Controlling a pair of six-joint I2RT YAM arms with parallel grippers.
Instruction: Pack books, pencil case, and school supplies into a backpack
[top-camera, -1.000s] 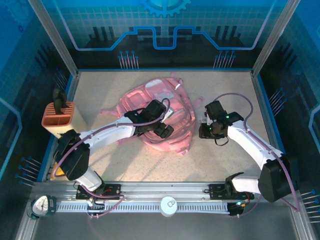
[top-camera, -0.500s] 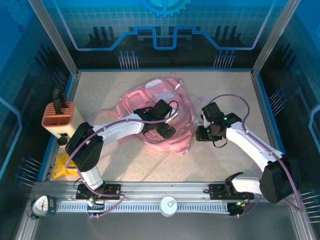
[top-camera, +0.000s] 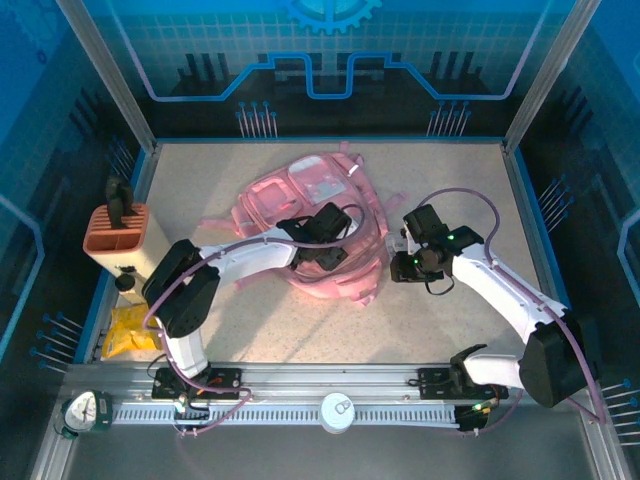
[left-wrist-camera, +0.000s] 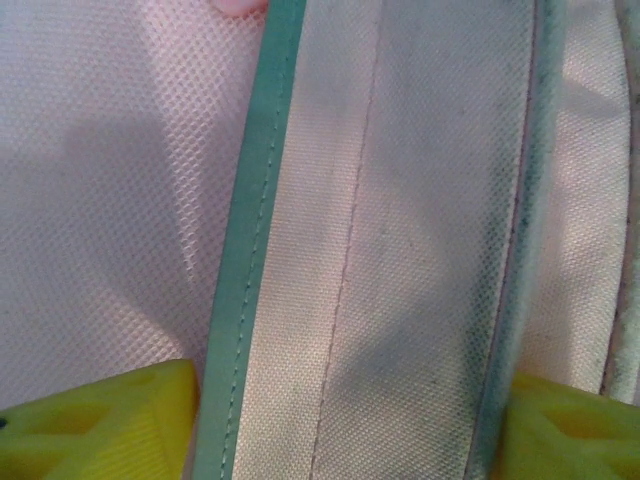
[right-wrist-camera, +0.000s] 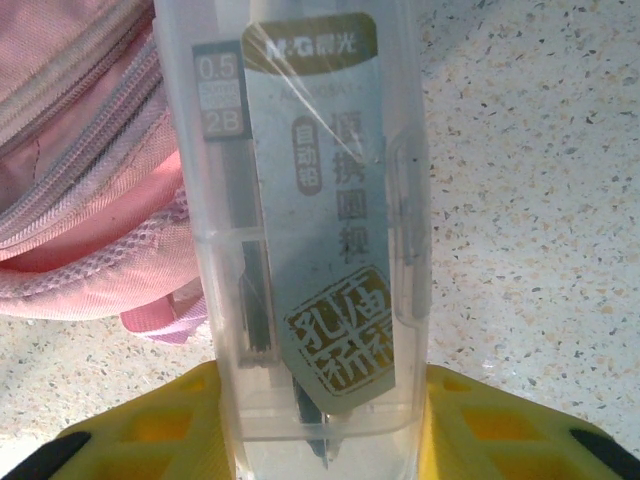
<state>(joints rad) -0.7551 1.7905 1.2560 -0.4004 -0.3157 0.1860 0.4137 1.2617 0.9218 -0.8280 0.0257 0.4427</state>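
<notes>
Yellow fingers (right-wrist-camera: 150, 435) of the right gripper (right-wrist-camera: 320, 425) are closed on the near end of a clear plastic box (right-wrist-camera: 310, 200), one against each long side. The box runs straight out from the jaws, its long axis in line with the gripper and its far end pointing away from it. Inside the box sit a slim dark tube (right-wrist-camera: 250, 290) under a label reading 0.5 and 2B, and a silver printed card (right-wrist-camera: 340, 200) (pencil leads, going by the label). Its left side lies over the zipped, rounded edge of the pink backpack (right-wrist-camera: 70, 130); its right side is over the speckled table (right-wrist-camera: 530, 200). From above, the right gripper (top-camera: 405, 262) sits just off the backpack's (top-camera: 300, 200) right flank. The left gripper (top-camera: 325, 245) is down on the middle of the bag. Its wrist camera shows the left gripper (left-wrist-camera: 340, 440) with a yellow finger (left-wrist-camera: 100, 425) on either side of a pale band (left-wrist-camera: 420, 250) edged in green stitching. The band runs lengthwise away from the jaws over pink mesh; I cannot tell whether they are pinching it. What the bag holds is hidden. Well apart, at the table's left edge, an orange slotted holder (top-camera: 113, 238) has a black item (top-camera: 118, 198) standing upright in it.
</notes>
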